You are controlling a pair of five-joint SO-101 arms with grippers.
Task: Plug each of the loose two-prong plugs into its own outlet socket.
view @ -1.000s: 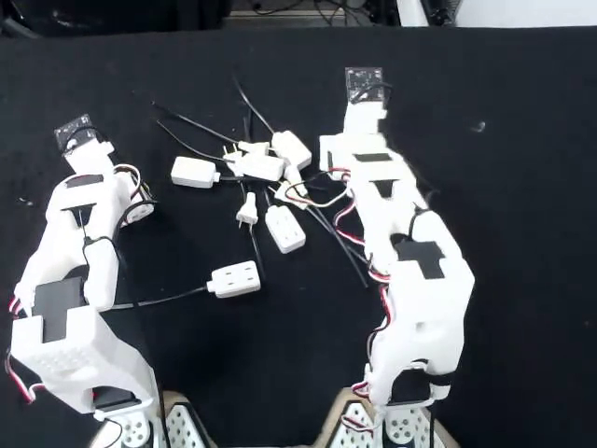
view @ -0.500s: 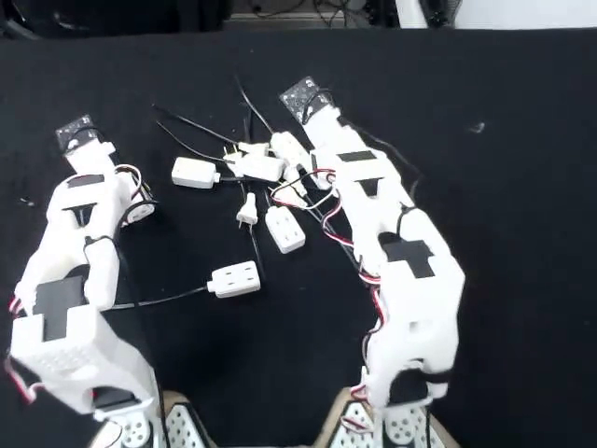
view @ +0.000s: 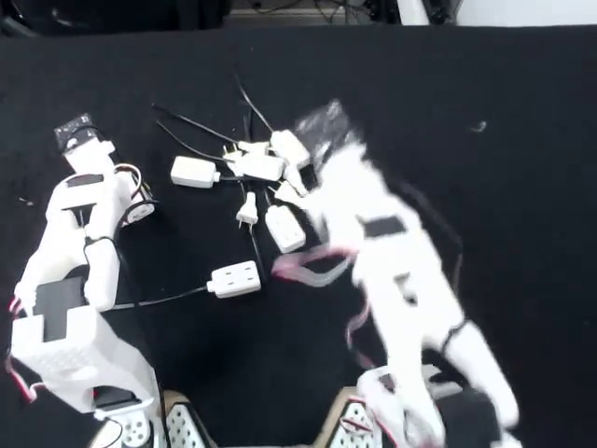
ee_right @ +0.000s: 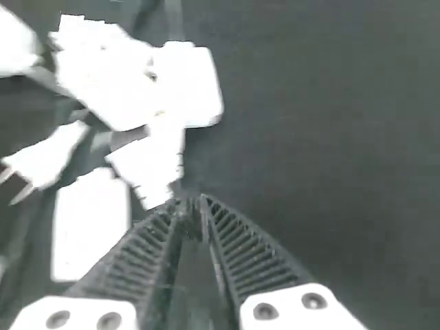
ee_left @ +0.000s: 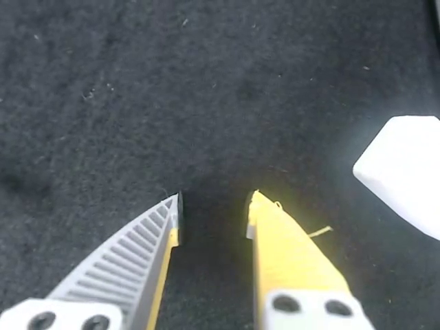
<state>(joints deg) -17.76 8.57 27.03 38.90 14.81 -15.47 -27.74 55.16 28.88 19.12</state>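
Observation:
Several white outlet sockets lie in a cluster on the black table: one [view: 194, 172] at the left, one [view: 235, 279] nearer the front, one [view: 284, 228] in the middle and one [view: 291, 147] at the back. A loose two-prong plug [view: 246, 213] lies between them, and another plug [view: 287, 191] lies beside the blurred right arm. My right gripper [view: 319, 123] hangs at the cluster's right edge. In its wrist view the right gripper [ee_right: 190, 205] is shut and holds nothing, just short of a plug [ee_right: 148, 161] and a socket [ee_right: 185, 82]. My left gripper [ee_left: 213, 206] is open over bare cloth, with a white socket [ee_left: 405, 172] beside it.
Black cords [view: 191, 124] run from the cluster toward the back and one cord [view: 159, 299] runs from the front socket under the left arm. The black cloth [view: 522, 187] stretches bare to the right of the right arm.
The right arm has moved toward the front at the cluster's right edge and is blurred with motion. The left arm has not moved.

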